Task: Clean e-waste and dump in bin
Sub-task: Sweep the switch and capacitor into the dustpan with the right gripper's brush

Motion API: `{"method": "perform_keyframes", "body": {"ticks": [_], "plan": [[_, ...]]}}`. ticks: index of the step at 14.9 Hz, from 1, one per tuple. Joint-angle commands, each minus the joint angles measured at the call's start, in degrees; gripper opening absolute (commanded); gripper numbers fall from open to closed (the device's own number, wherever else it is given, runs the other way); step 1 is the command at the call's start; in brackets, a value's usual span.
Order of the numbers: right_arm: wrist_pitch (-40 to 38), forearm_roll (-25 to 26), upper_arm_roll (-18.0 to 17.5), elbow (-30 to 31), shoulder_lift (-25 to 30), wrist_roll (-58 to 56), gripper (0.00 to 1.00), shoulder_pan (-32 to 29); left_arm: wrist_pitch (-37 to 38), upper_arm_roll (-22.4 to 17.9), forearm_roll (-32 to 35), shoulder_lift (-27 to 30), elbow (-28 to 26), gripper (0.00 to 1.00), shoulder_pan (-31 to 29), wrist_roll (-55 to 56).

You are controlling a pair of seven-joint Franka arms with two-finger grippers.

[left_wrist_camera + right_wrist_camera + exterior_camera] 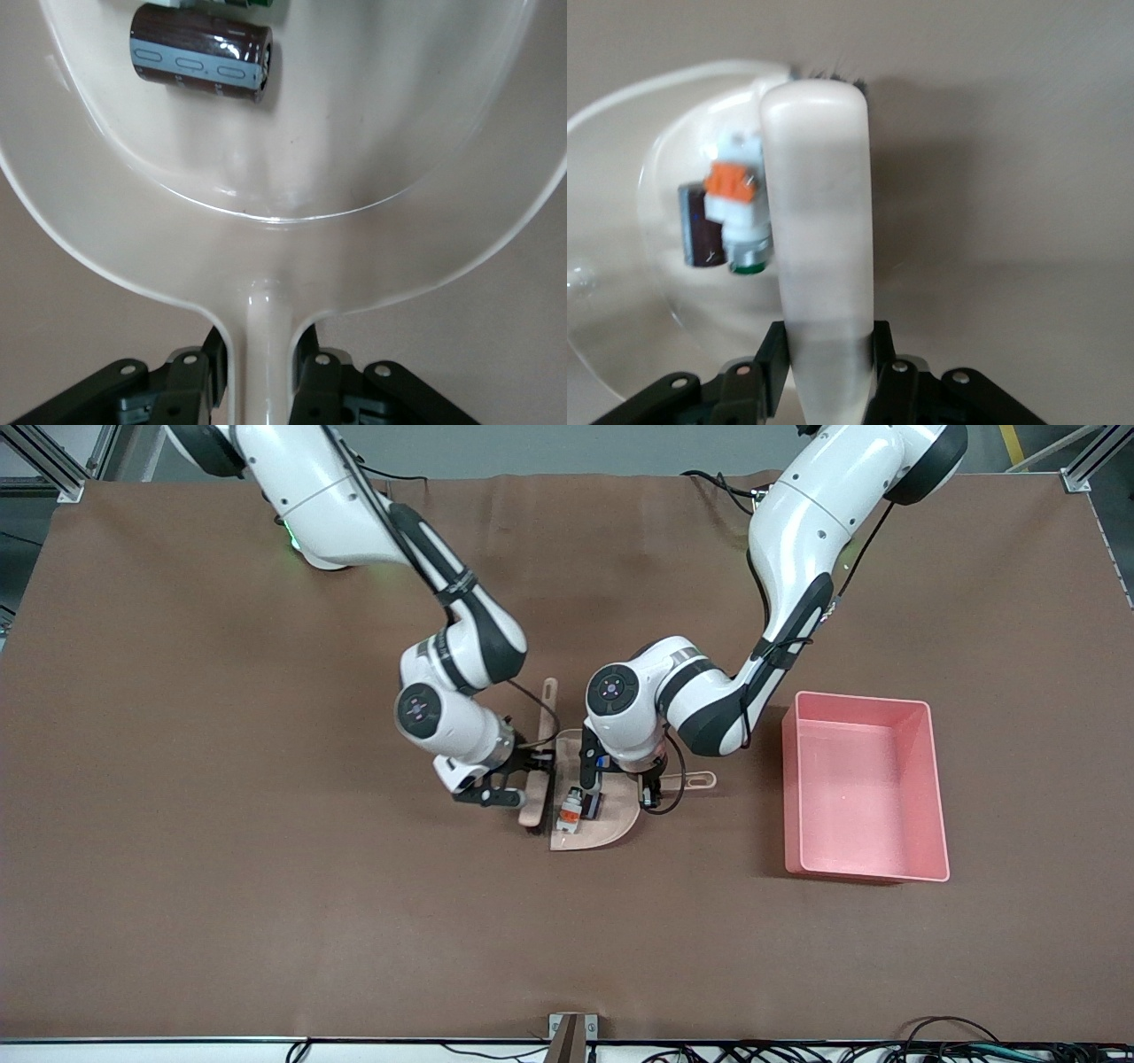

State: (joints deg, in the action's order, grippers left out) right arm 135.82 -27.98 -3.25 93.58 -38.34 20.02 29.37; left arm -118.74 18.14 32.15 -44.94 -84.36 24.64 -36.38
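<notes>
The beige dustpan (611, 828) lies flat on the brown table mat. My left gripper (651, 786) is shut on its handle (263, 354). In the pan lie the two e-waste pieces: the white piece with orange and green marks (570, 810) and the dark maroon block (591, 802), which also shows in the left wrist view (199, 53). My right gripper (530, 776) is shut on a beige brush (538, 779), shown in the right wrist view (819, 221), standing at the pan's open edge beside the white piece (735, 190) and the dark block (700, 226). The pink bin (791, 797) stands toward the left arm's end.
The bin has tall walls and nothing shows in it. The dustpan handle's ring end (704, 779) points toward the bin. The brush handle (549, 691) sticks out toward the robots' bases. A metal bracket (571, 1036) sits at the table edge nearest the camera.
</notes>
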Motion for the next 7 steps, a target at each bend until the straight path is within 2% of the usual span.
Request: {"method": "perform_keyframes", "body": {"ticks": [1, 2, 4, 7], "plan": [[-7.1, -0.4, -0.6, 1.2, 4.7, -6.2, 0.0, -6.1, -0.4, -0.2, 0.3, -2.0, 2.3, 0.19, 0.1, 1.1], [-9.6, 0.6, -0.1, 1.3, 5.9, -8.0, 0.01, -7.8, -1.0, -0.2, 0.2, -2.1, 2.3, 0.19, 0.2, 1.1], [-12.9, 5.8, 1.5, 1.6, 8.2, -8.4, 0.01, -10.1, -3.7, -0.2, -0.7, -2.1, 2.2, 0.19, -0.5, 1.1], [-17.3, 17.7, 4.6, 5.4, 14.1, -7.9, 0.01, -10.7, -6.0, 0.0, -3.1, -1.6, 2.0, 0.15, -0.9, 2.0]]}}
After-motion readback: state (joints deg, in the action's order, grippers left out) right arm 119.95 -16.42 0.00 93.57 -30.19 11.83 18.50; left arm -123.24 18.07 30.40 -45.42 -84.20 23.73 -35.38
